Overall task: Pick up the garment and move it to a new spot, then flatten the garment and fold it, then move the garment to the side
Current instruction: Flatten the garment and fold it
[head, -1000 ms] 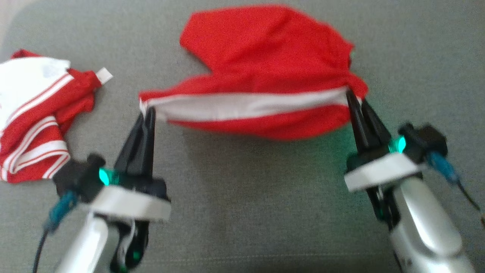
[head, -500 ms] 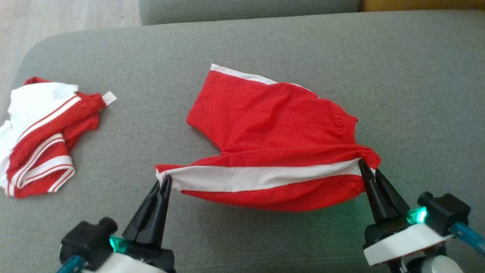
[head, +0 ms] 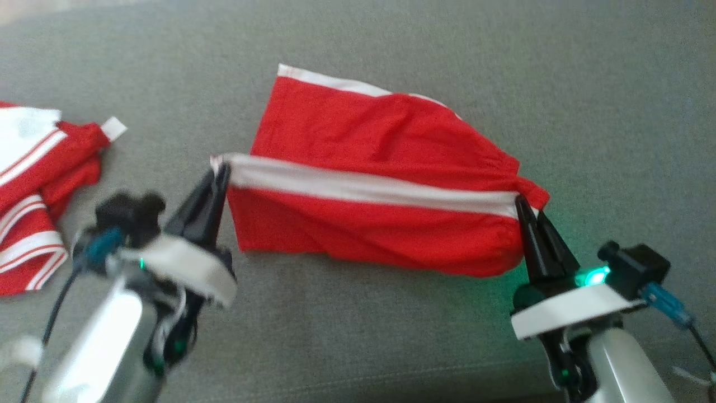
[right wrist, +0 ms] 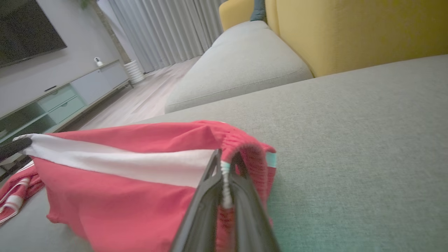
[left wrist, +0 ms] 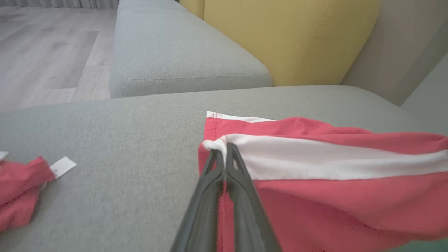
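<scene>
A: Since a moment ago the pincers have pulled the red shorts straighter, closing the notch.
B: Grips?
A: Two pincers, both clamped: left on the hem's white stripe, right pincer on the waistband end. Shorts stretch between them, far leg on the grey sofa seat.
B: Garments?
A: Two; a red-and-white garment lies left.
</scene>
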Motion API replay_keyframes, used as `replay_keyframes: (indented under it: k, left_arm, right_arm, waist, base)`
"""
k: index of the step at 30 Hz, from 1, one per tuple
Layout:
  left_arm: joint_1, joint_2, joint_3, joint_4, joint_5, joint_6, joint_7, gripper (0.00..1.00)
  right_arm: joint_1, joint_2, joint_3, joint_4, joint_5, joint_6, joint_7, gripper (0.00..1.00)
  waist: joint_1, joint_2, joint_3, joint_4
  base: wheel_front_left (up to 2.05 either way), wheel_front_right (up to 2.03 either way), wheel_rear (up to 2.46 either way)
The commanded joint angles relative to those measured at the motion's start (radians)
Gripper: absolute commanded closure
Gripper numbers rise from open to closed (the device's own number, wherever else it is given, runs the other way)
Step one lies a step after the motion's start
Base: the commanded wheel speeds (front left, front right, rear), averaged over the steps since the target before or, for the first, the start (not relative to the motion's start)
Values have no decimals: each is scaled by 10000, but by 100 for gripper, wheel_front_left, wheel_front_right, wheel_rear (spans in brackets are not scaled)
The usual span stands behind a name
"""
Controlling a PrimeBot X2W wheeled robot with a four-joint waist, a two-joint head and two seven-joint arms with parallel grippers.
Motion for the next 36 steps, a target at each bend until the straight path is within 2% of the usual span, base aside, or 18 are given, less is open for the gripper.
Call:
replay_keyframes:
  k: [1, 7, 8, 14, 20, 27, 28, 29, 30, 36]
  left_arm:
    - [-1193, 110, 328, 359, 204, -163, 29, 100]
    - [-3570, -129, 82, 2457, 701, -632, -8, 100]
    - [-3570, -129, 82, 2457, 701, -632, -8, 100]
    - [-5536, -403, -204, 4472, 1235, -830, -117, 100]
    - [-6527, -751, -373, 5699, 1412, -911, -402, 100]
    - [-7181, -1192, -543, 6656, 1485, -1013, -1032, 100]
    - [-7226, -1240, -563, 6739, 1497, -1022, -1165, 74]
    - [-7252, -1287, -587, 6819, 1504, -1031, -1273, 42]
    - [-7259, -1334, -610, 6887, 1500, -1054, -1369, 0]
    - [-6951, -1649, -688, 6734, 1372, -1212, -1886, 0]
  right_arm:
    - [-548, 122, 170, 62, 82, -9, -304, 100]
    - [-1798, 309, 204, 1293, 396, -9, -985, 100]
    - [-1798, 309, 204, 1293, 396, -9, -985, 100]
    - [-3178, 318, 706, 2408, 1288, -9, -1520, 100]
    - [-3928, 320, 822, 2813, 1529, -9, -1576, 100]
    - [-4055, 320, 770, 2796, 1470, -9, -1579, 100]
    - [-4039, 320, 752, 2767, 1458, -9, -1579, 78]
    - [-4011, 320, 730, 2730, 1453, -9, -1579, 42]
    - [-3973, 320, 694, 2671, 1440, -9, -1580, 0]
    - [-3492, 321, 337, 2252, 1011, -9, -1580, 0]
  waist:
    - [1, -1, 514, -278]
    - [1, -1, 1542, -711]
    - [1, -1, 1542, -711]
    - [1, -1, 2384, -920]
    - [1, -1, 2658, -981]
    - [1, -1, 2699, -969]
    - [1, -1, 2689, -961]
    - [1, -1, 2674, -950]
    - [1, -1, 2649, -937]
    - [1, -1, 2364, -799]
  base:
    - [0, 0, 0]
    - [0, 0, 0]
    - [0, 0, 0]
    - [0, 0, 0]
    - [0, 0, 0]
    - [0, 0, 0]
    - [0, 0, 0]
    - [0, 0, 0]
    - [0, 0, 0]
    - [0, 0, 0]
